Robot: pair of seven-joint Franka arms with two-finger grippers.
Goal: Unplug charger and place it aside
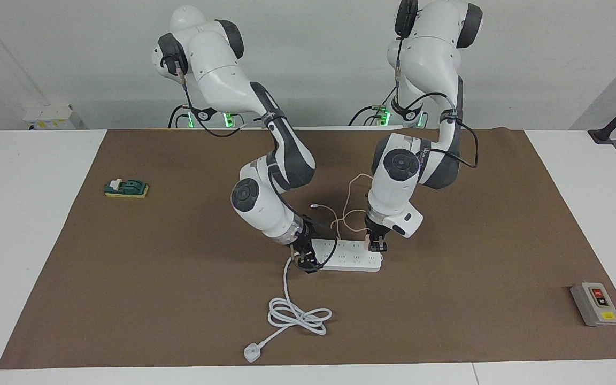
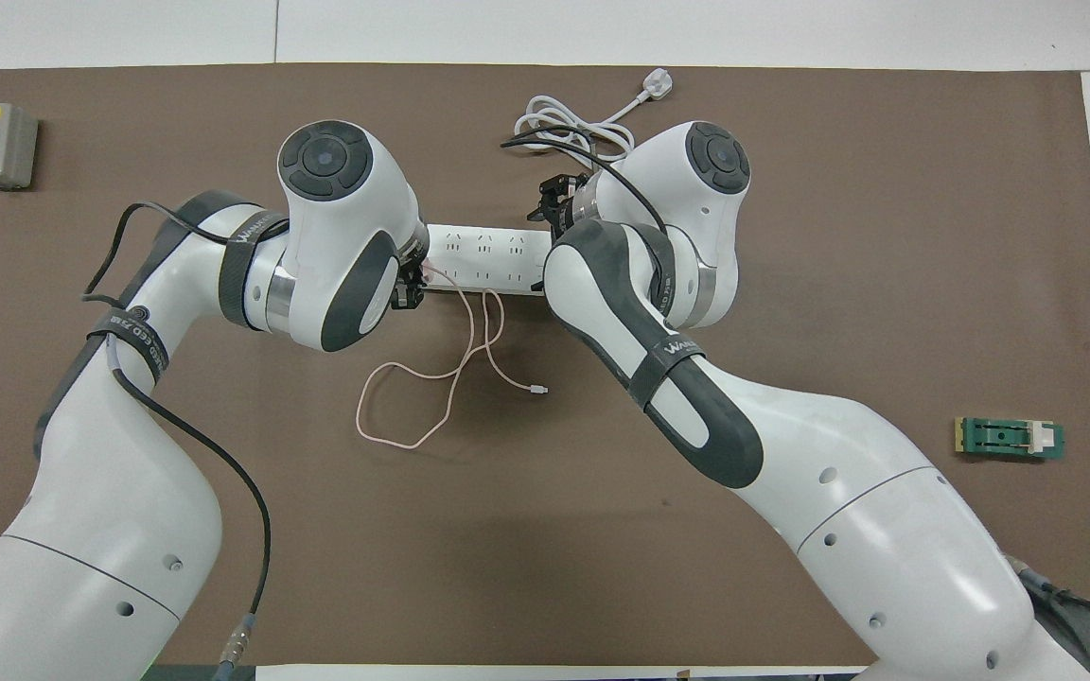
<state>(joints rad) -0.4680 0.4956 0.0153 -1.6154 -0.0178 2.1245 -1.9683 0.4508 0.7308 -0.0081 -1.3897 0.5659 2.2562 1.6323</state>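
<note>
Now closing on charger (image 1: 368,244) with left gripper (image 1: 376,247); right gripper (image 1: 303,262), grip unclear, braces power strip (image 1: 351,260). Could lift strip too if bracing slips.

A white table (image 1: 19,256) carries a large brown mat (image 1: 169,299) that covers most of its top. On the mat, about midway, lies a long white power strip (image 1: 352,260), its thick white cord (image 1: 297,314) coiled farther from the robots and ending in a white plug (image 1: 252,353), while a thin pink cable (image 2: 431,388) loops on the mat nearer to the robots than the strip. A grey switch box (image 1: 595,303) with a red button lies toward the left arm's end, and a small green block (image 1: 126,188) toward the right arm's end.
</note>
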